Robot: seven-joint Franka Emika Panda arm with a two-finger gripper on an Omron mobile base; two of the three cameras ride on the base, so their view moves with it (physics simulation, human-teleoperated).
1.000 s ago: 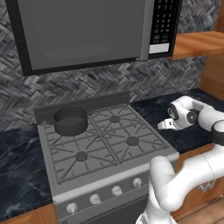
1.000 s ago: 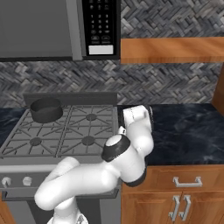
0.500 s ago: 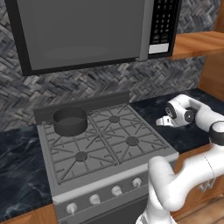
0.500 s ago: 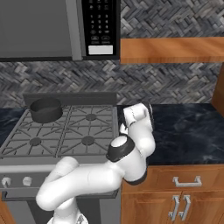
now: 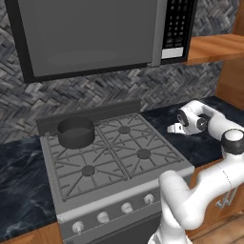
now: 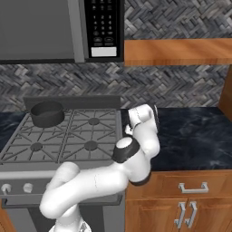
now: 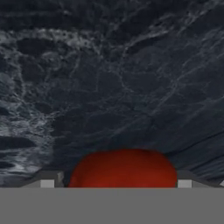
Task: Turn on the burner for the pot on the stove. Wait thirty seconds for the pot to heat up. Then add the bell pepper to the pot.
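My gripper (image 7: 114, 183) is open, and the red bell pepper (image 7: 122, 168) lies between its two spread fingertips on the dark marble counter. From the base cameras the hand hangs low over the counter just right of the stove (image 5: 109, 152), with the gripper (image 5: 173, 128) pointing down. The dark grey pot (image 5: 75, 132) stands on the back left grate and hides its burner. In the right base view the pot (image 6: 46, 113) is at the far left of the stove (image 6: 68, 140), well away from the gripper (image 6: 129, 131).
Pale round knobs (image 5: 126, 207) line the stove's front. A grey microwave (image 5: 95, 33) hangs above the stove. The dark counter (image 6: 195, 131) runs on to the right, with a wooden shelf (image 6: 176, 50) above it and wooden drawers below.
The hand has shifted slightly toward the wall and settled over the counter. The pot and stove have not moved.
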